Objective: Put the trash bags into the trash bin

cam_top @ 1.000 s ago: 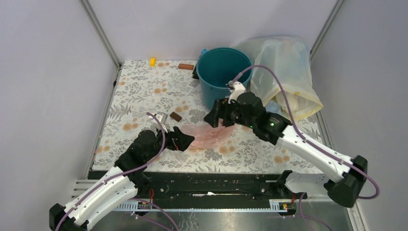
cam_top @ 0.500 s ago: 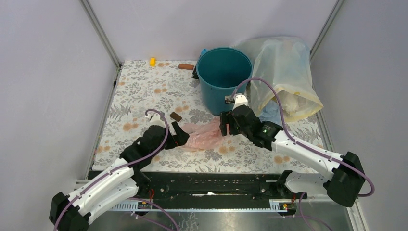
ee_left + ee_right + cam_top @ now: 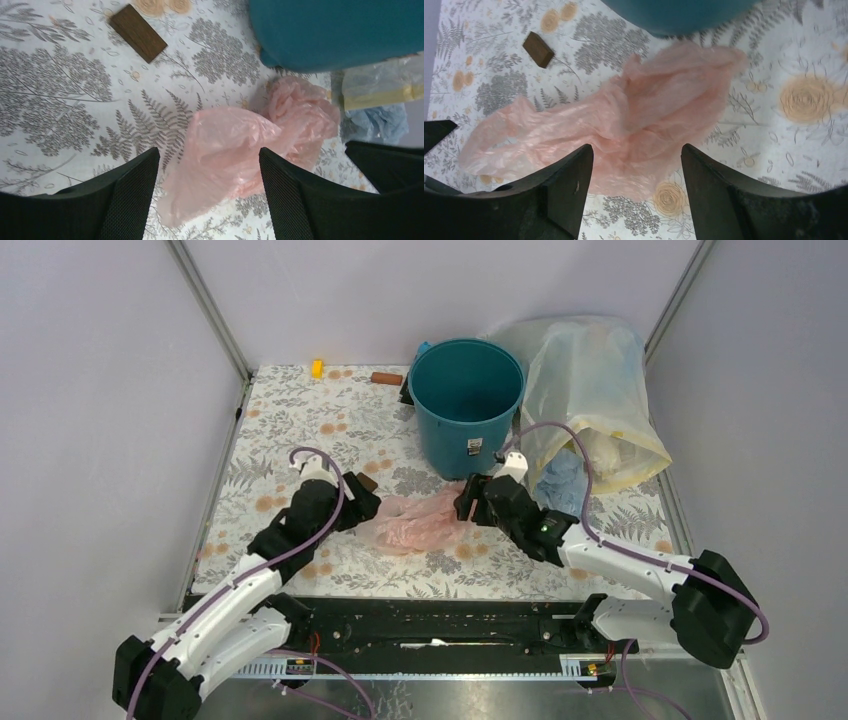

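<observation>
The teal trash bin stands upright at the back of the table, a white sticker on its side. A crumpled pink trash bag lies flat on the table in front of it. My left gripper is open at the bag's left end, and the bag lies ahead of and between its open fingers. My right gripper is open at the bag's right end, just above the bag. Neither holds anything. A large yellowish bag and a blue bag lie to the right of the bin.
A small brown block lies on the floral table cover left of the pink bag and also shows in the right wrist view. A yellow block and a brown cylinder sit at the back edge. Metal frame posts and walls close both sides.
The left gripper has moved slightly to the left and towards the back of the table, still at the bag's left end. The right gripper has come down and back towards the bag. The pink bag is more rumpled.
</observation>
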You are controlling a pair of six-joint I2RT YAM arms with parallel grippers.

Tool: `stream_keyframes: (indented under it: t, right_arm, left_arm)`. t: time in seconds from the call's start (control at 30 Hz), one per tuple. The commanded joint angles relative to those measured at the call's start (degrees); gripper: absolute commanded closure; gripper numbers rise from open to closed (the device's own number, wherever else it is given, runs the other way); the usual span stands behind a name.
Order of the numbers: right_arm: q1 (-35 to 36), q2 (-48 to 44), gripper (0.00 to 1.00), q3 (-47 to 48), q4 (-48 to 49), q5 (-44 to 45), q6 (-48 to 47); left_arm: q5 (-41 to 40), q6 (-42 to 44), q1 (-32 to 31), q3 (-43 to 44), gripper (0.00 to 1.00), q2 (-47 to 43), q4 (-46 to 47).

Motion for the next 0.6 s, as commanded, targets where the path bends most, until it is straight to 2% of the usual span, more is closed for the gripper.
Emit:
stream_keyframes:
  t: [0.0,0.17,0.3,0.43,0.5,0.57]
  right_arm:
    - [0.00,-3.39,0.28,-8.61,10.49,3.79,9.99]
    - [-0.05,-4.62,0.28,-13.52,14.96,3.26,14.06]
    - [-0.05,-1.84,0.29,-13.43,15.59,0.87,15.00]
    - [-0.07,0.66,0.33,-14.35,18.54,-1.22,15.77]
    - [-0.01,1.59,0.39,-14.46,19.30,-1.89,15.58]
    - [-0.05,2.24,0.46,-14.54,19.54,-2.08,15.46]
  left_arm:
    - [6.51,1.18,5.32,1.60,0.25,1.29,5.17]
    - [16.68,2.83,10.07,1.50,0.19,6.93,8.32]
    - [23.55,2.53,10.23,-0.62,0.16,10.53,13.40]
    - [26.96,0.47,10.24,-3.36,0.16,13.02,18.55]
    - [27.67,0.31,10.23,-4.11,0.20,14.10,20.62]
    - [28.33,0.39,10.23,-4.73,0.29,14.75,22.47]
